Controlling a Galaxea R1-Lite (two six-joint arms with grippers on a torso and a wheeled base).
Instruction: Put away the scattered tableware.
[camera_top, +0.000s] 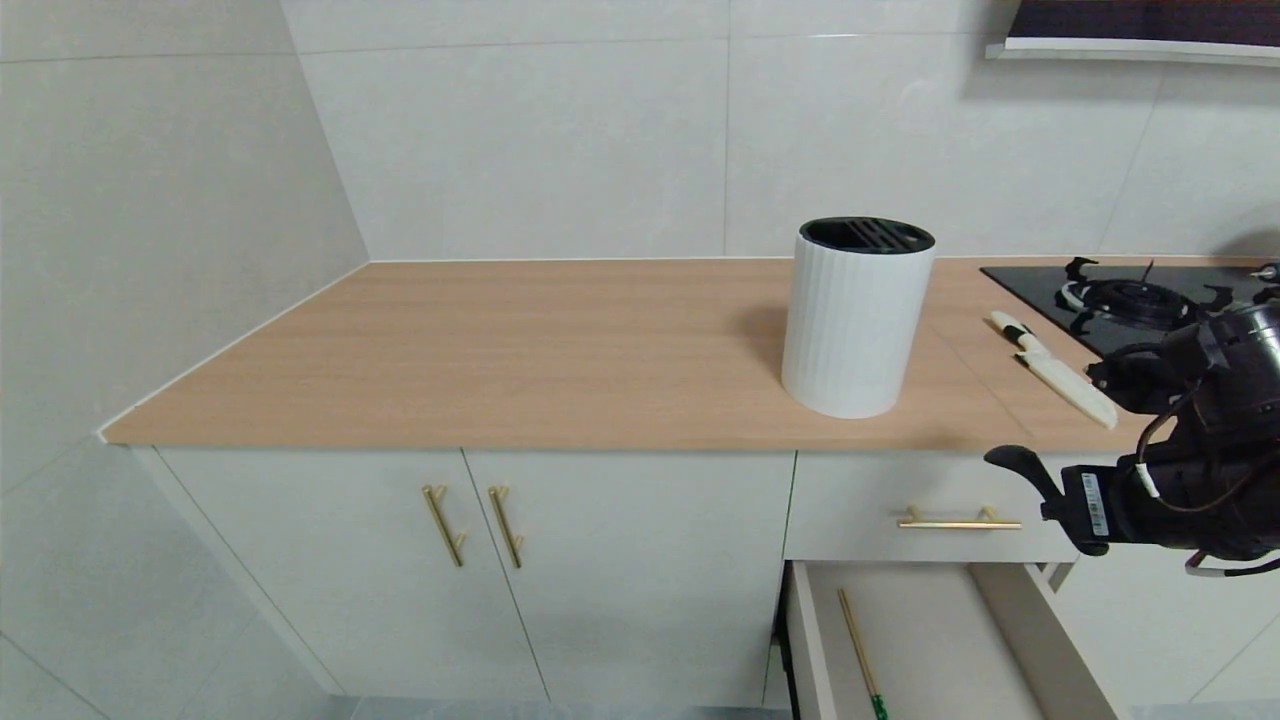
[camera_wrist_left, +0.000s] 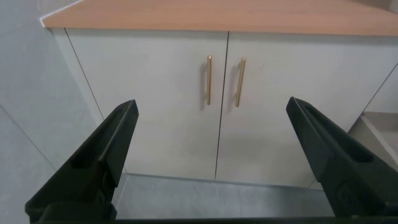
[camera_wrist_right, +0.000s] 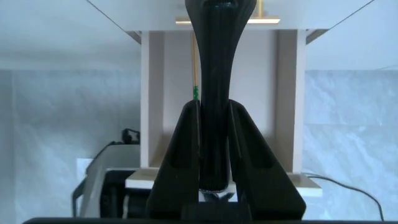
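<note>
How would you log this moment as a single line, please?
right gripper: shut on black utensil, over open drawer | left gripper: open, facing cupboard doors | drawer: chopstick inside | counter: knife, white holder

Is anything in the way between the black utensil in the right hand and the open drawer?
Nothing visible. The right hand holds the utensil over the open drawer, where one chopstick lies along one side.
</note>
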